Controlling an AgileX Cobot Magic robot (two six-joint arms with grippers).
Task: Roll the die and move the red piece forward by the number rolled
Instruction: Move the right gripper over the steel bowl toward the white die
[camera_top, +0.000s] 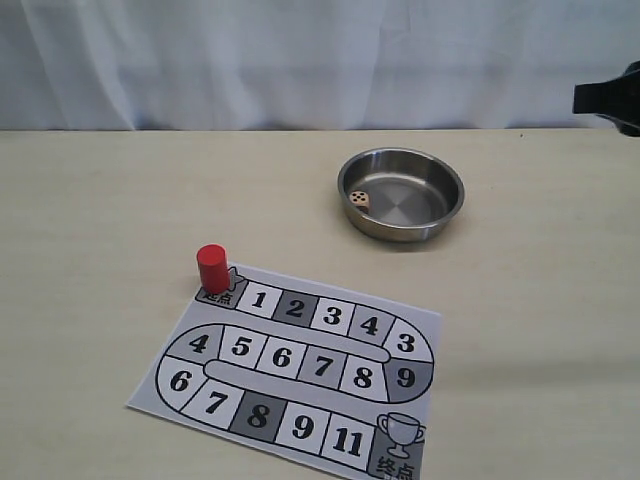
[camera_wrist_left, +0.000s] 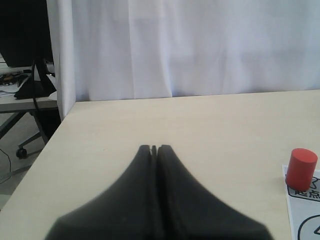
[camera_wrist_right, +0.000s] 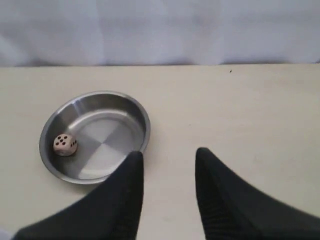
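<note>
Pressing its two black fingers flat together, the left gripper (camera_wrist_left: 154, 148) was clenched on nothing over the pale table (camera_top: 100, 200), and it did not show in the exterior view. In its wrist view the red piece (camera_top: 212, 267) stood off to one side, well apart from the fingertips. Seen from the exterior camera, that piece was at about 8 o'clock from the middle of the scene. It stood upright on the start square (camera_top: 222, 293), at the 10 o'clock corner of the printed paper game board (camera_top: 300, 370). The board lay flat and slightly askew, its track of numbered squares winding to a trophy square (camera_top: 400, 440) at its 5 o'clock corner. At about 1 o'clock from the scene's middle, clear of the board, sat a round steel bowl (camera_top: 425, 195). The die (camera_top: 358, 200) rested inside it on the floor, close to the wall on the bowl's 9 o'clock side. Dark pips faced up, but their count was too small to read surely. At 2 o'clock, against the frame edge and before the white curtain (camera_top: 300, 60), a dark part of the right arm poked in. The right gripper (camera_wrist_right: 168, 155) was released, its fingers spread with bare table between them. It held nothing, and one fingertip sat just beside the bowl's rim in its wrist view.
</note>
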